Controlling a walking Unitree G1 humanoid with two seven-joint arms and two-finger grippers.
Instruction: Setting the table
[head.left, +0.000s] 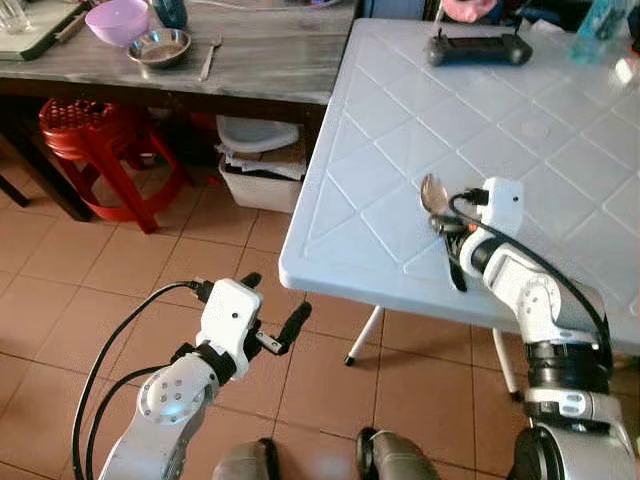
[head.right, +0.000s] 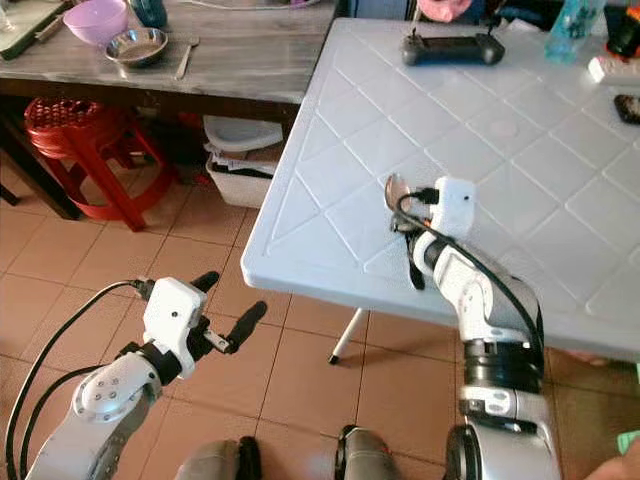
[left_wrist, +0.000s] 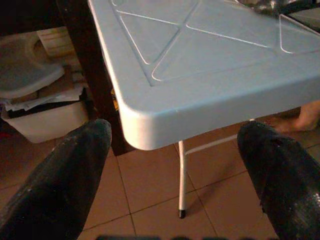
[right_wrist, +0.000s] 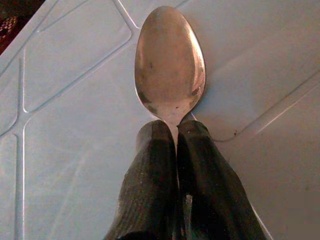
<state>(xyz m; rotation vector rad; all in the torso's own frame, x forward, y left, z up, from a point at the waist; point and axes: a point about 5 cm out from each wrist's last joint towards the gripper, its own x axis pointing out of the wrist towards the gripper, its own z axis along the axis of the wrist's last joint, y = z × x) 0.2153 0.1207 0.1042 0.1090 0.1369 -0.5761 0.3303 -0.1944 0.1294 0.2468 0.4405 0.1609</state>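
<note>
One spoon (right_wrist: 170, 65) pinched at neck by right hand (right_wrist: 176, 131), bowel sticking out past fingertips over white table (head.left: 560, 140); left hand (head.left: 275, 315) open.

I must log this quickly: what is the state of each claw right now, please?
Left claw: open, holding nothing, low beside the corner of the white table.
Right claw: closed on a metal spoon, over the white table.

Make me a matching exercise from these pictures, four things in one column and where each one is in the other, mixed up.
Things:
1. metal spoon
2. purple plastic bowl
3. red plastic stool
4. black handheld controller

Places:
A. under the wooden table
B. far part of the white plastic table
C. between the right gripper fingers
D. on the wooden table

Pairs: 1-C, 2-D, 3-A, 4-B
</note>
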